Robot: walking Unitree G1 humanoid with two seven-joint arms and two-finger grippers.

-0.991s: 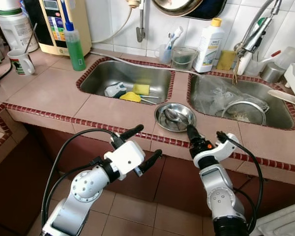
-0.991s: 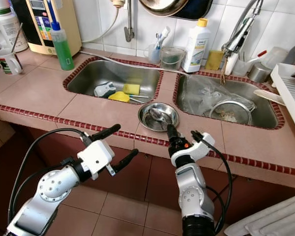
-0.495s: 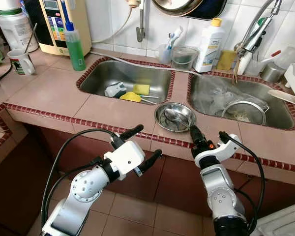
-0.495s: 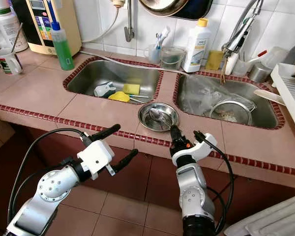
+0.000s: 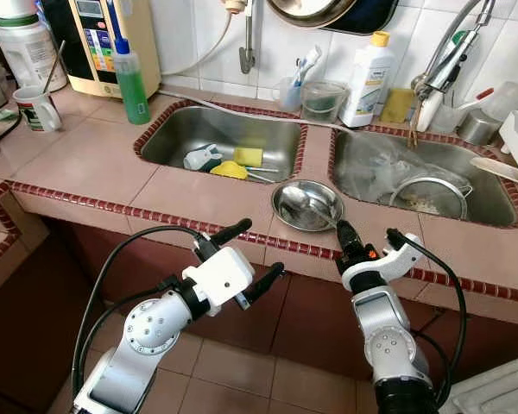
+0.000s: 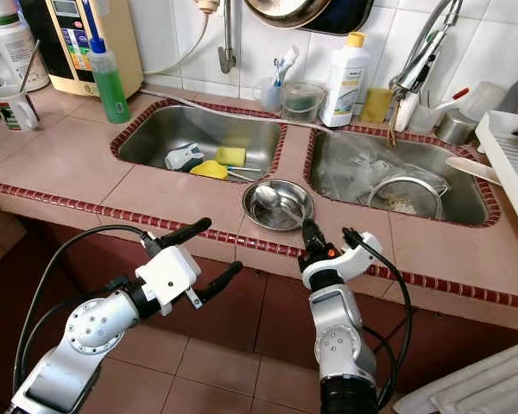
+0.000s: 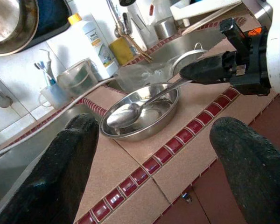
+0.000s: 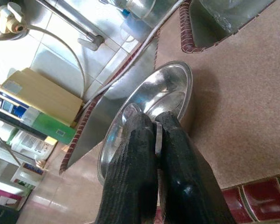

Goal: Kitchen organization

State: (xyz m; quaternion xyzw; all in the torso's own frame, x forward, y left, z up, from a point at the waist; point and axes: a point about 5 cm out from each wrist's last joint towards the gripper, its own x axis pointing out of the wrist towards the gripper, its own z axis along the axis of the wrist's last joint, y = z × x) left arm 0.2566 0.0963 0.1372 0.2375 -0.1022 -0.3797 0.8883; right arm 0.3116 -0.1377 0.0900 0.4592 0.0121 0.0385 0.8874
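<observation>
One steel bowl (image 5: 307, 205) on the tiled bench (image 5: 86, 164), between two sinks (image 5: 224, 138). One spoon (image 7: 140, 105) inside, its scoop in the bowl, its handle over the rim, pinched by the right claw (image 5: 344, 238). Left claw (image 5: 246, 254) spread wide, holding nothing, in front of the bench edge. Two sponges (image 5: 246, 157) in the left sink.

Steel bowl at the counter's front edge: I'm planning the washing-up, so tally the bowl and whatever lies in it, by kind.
Steel bowl: 1
Spoon: 1, its handle gripped by the right tool
Total: 2
</observation>
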